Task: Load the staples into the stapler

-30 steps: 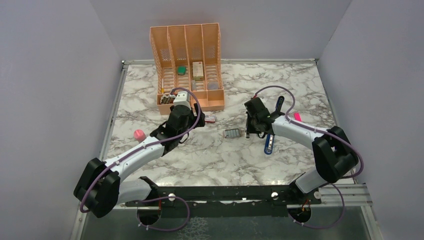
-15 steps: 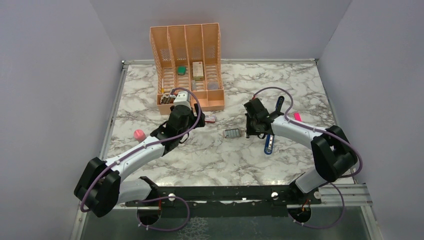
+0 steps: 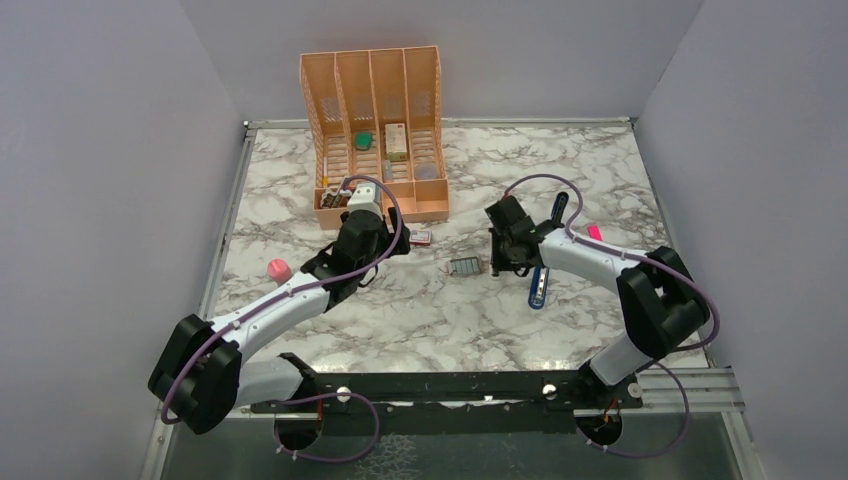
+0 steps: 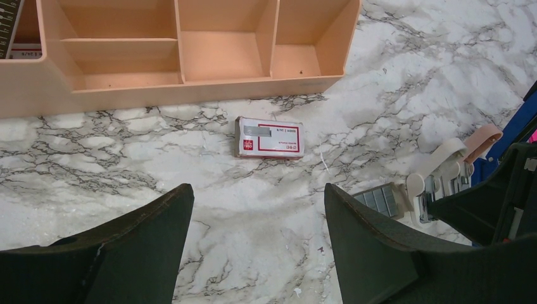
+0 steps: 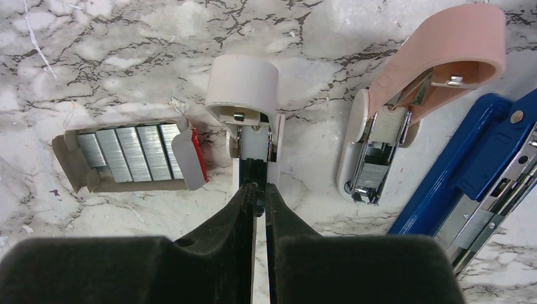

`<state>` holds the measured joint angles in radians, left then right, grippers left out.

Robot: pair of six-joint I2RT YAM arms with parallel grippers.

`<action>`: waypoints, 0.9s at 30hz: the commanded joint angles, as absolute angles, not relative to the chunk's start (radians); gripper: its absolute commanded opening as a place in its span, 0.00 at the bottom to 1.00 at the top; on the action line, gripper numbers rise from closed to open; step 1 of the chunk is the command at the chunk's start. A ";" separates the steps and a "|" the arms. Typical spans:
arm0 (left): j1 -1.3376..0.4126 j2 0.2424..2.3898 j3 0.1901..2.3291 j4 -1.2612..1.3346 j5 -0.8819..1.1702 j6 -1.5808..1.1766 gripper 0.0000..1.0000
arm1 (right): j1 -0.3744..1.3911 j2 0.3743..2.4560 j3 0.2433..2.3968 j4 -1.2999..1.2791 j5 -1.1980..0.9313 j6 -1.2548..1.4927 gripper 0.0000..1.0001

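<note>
On the marble table (image 3: 420, 310), the right gripper (image 5: 259, 190) is pinched almost shut on the near end of a white mini stapler (image 5: 244, 82). The staples (image 5: 126, 155) sit in their open tray just to its left. The blue stapler (image 5: 481, 164) lies open to the right, beyond a pinkish-tan mini stapler (image 5: 443, 50). The left gripper (image 4: 256, 196) hangs wide open and empty near the red-and-white sleeve (image 4: 269, 137).

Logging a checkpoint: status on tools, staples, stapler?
Left tool open, empty, near sleeve. Right tool shut to a slit at white item. Staples in tray, stapler lying open. Pink item and white item lie between them.
</note>
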<state>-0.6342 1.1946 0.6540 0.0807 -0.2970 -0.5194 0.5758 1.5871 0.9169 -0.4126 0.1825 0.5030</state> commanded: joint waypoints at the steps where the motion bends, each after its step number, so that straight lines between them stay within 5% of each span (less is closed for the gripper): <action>1: -0.630 1.194 0.650 0.090 -0.294 -0.523 0.76 | 0.572 1.624 0.933 -0.449 0.172 0.492 0.15; 14: -0.630 1.180 0.651 0.084 -0.286 -0.535 0.76 | 0.548 1.522 1.081 -0.484 0.322 0.508 0.24; 21: -0.630 1.171 0.651 0.076 -0.248 -0.556 0.76 | 0.508 1.574 1.164 -0.483 0.328 0.483 0.46; 27: -0.630 1.185 0.650 0.075 -0.189 -0.578 0.77 | 0.506 1.643 1.194 -0.480 0.252 0.444 0.55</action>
